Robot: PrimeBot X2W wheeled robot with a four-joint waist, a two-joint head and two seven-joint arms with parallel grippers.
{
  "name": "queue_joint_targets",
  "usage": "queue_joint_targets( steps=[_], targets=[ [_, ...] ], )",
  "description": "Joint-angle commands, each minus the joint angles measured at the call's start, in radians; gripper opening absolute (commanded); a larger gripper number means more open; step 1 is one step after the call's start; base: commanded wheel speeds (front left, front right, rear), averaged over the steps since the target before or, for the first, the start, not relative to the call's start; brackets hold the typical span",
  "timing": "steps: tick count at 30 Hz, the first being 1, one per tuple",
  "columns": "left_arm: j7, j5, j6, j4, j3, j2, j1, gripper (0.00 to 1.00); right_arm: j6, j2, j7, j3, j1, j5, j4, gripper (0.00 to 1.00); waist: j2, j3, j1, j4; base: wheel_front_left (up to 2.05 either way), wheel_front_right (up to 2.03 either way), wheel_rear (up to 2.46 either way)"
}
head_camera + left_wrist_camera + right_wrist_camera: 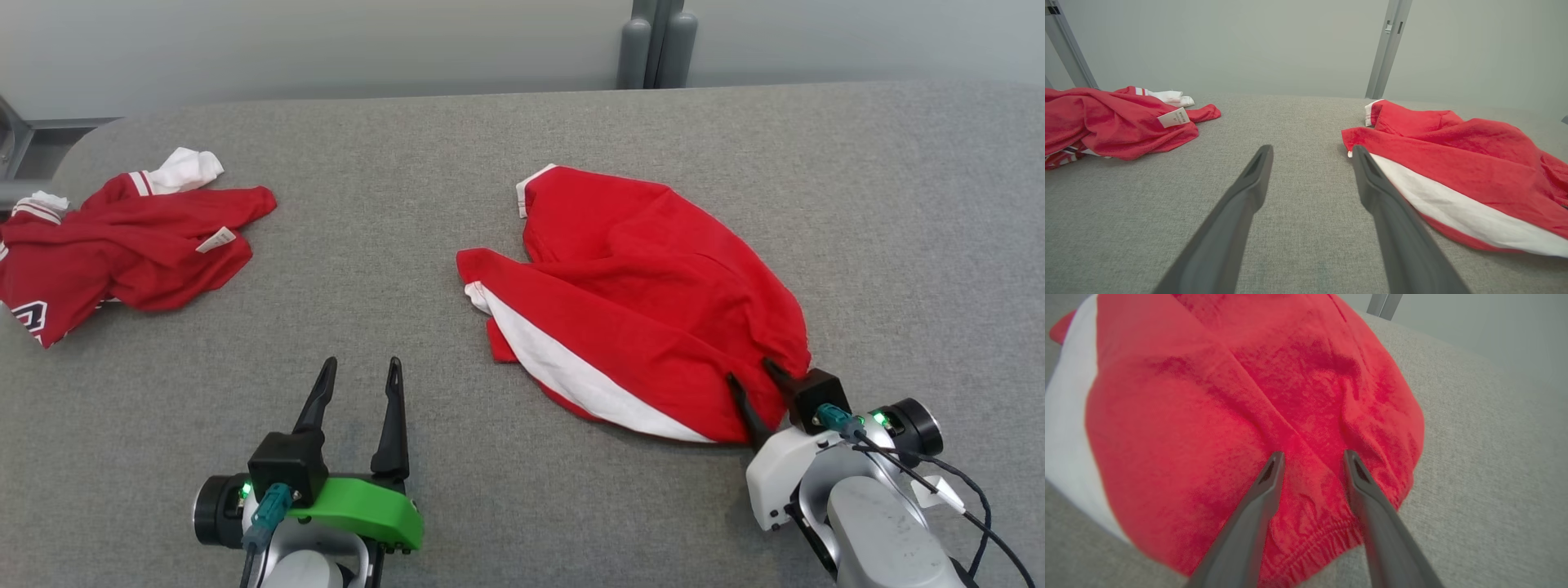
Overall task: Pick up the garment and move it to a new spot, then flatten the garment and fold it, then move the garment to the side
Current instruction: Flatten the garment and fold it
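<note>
**Right claw set on the red garment's hem, not yet biting**

The red garment [653,278], with its broad white band [563,367], lies in a rumpled mound on the grey counter [571,131], right of centre. The right claw [749,370] is at the garment's near right edge. Its two fingers are apart and straddle a ridge of cloth just above the gathered hem [1310,543], and nothing looks pinched. The left claw [362,362] hangs over bare counter to the left of the garment, fingers wide apart and holding nothing. A second red garment [122,245] sits crumpled well off at the far left.

I'd say this is the grab for the pick-up. To do it well, the right fingers should sink low enough to gather the hem itself, then clamp fully before any lift, because a shallow bite on cloth this soft may slip. Lifted from this corner, the rest will trail. A slow, high raise should keep it from dragging and bunching on the way to the new spot.
</note>
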Motion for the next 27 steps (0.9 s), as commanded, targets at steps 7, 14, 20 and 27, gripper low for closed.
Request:
queue_joint_targets(
  steps=[7, 14, 20, 27],
  targets=[
    [0.000, -0.008, 0.015, -0.008, -0.005, 0.000, -0.014, 1.00, 0.000, -0.030, -0.003, 0.059, -0.057, 0.085, 0.030, 0.00, 0.0000, 0.009, 0.0000, -0.005, 0.00, 0.00, 0.00],
    [0.000, -0.013, 0.015, -0.011, -0.009, 0.001, -0.023, 1.00, 0.000, -0.070, -0.003, 0.074, -0.107, 0.128, -0.044, 0.00, 0.0000, 0.017, 0.0000, -0.002, 0.00, 0.00, 0.00],
    [0.000, -0.014, 0.013, -0.018, -0.024, 0.000, -0.035, 1.00, 0.000, -0.127, 0.017, 0.092, -0.198, 0.160, -0.061, 0.00, 0.0000, 0.040, 0.0000, 0.021, 0.00, 0.00, 0.00],
    [0.000, -0.024, 0.012, -0.035, -0.057, 0.000, -0.065, 1.00, 0.000, -0.214, 0.081, 0.118, -0.295, 0.218, 0.047, 0.00, 0.0000, 0.079, 0.0000, 0.075, 0.00, 0.00, 0.00]
  ],
)
